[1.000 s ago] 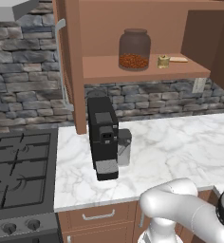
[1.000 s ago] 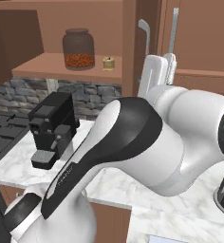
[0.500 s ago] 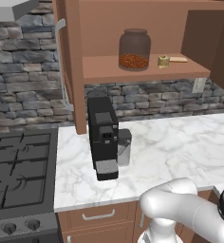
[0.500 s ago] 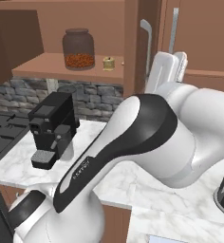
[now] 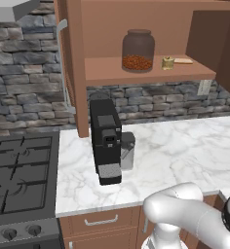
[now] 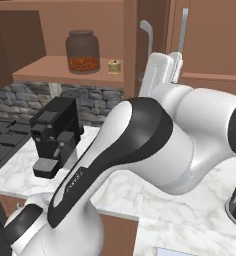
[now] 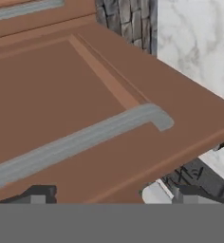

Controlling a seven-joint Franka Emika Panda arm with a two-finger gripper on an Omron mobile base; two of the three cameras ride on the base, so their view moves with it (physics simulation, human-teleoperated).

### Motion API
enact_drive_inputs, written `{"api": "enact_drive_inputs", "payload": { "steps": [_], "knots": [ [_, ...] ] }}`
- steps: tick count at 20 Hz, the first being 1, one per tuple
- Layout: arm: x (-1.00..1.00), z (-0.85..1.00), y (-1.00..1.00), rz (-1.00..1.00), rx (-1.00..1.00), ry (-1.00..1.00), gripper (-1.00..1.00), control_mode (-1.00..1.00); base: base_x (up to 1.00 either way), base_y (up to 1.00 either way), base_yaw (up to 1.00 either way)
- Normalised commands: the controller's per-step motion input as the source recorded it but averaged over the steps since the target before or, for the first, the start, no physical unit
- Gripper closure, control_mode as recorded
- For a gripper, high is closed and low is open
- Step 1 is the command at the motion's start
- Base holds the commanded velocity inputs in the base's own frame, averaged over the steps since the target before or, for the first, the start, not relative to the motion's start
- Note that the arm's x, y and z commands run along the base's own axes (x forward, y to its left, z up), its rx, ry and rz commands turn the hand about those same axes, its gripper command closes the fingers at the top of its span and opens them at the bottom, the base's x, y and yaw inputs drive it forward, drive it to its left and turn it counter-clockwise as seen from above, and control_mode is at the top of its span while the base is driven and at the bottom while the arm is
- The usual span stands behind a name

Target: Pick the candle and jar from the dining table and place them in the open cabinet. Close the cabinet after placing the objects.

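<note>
The lidded glass jar (image 5: pixel 138 50) and small tan candle (image 5: pixel 168 62) stand upright, apart, on the open cabinet (image 5: pixel 151 73) shelf.

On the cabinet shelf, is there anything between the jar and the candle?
No. In the left base view, bare brown shelf separates the jar and the candle; they stand apart.

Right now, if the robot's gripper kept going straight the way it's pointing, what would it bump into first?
Most likely the brown cabinet door. In the hand view the gripper faces that door's flat wooden face with open jaws, and the silver bar handle runs just ahead of the fingertips. The handle might get touched first; depth is hard to judge.
</note>
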Motion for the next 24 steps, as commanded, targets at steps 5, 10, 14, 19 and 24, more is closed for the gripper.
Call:
{"api": "enact_drive_inputs", "payload": {
  "steps": [5, 10, 14, 19, 24],
  "knots": [
    [0.16, -0.15, 1.0, 0.0, 0.0, 0.0, -1.0, -1.0, 0.0, 0.0, 0.0],
    [0.55, -0.14, 1.0, 0.0, -0.05, 0.0, -1.0, -1.0, 0.0, 0.0, 0.0],
    [0.8, -0.03, 0.97, 0.0, -0.04, 0.0, -1.0, -1.0, 0.0, 0.0, 0.0],
    [1.0, 0.08, 0.14, 0.26, 0.03, 0.0, -1.0, -1.0, 0.0, 0.0, 0.0],
    [1.0, 0.18, 0.0, 0.25, 0.03, 0.0, -1.0, -1.0, 0.0, 0.0, 0.0]
  ]
}}
